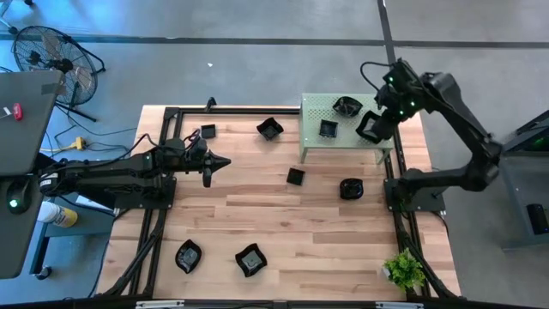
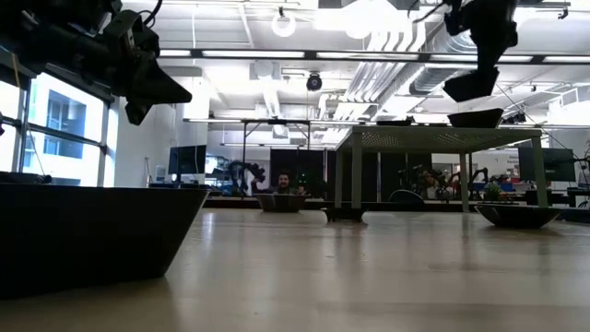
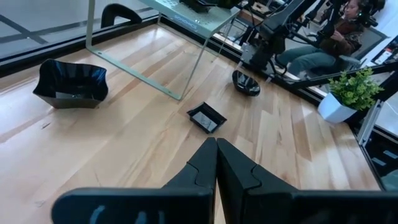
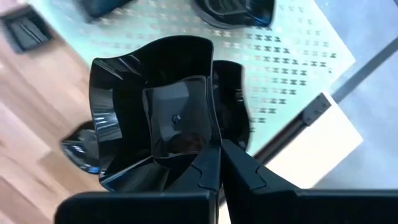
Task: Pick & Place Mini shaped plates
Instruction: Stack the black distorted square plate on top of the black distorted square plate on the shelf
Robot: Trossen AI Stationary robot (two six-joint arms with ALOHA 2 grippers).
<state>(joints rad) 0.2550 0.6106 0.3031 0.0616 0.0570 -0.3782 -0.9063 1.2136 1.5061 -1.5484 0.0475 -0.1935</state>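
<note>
over the perforated green stand [image 1: 343, 129], right tool [image 4: 217, 163] pinches a glossy fluted plate [image 4: 158, 112].

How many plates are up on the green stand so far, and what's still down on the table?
Three plates already sit on the green stand. The right gripper is shut on a fourth plate, held over the stand's right end. Six plates remain on the wood, among them the square plate and the round plate. The left gripper is shut and empty above the table's left side.
</note>
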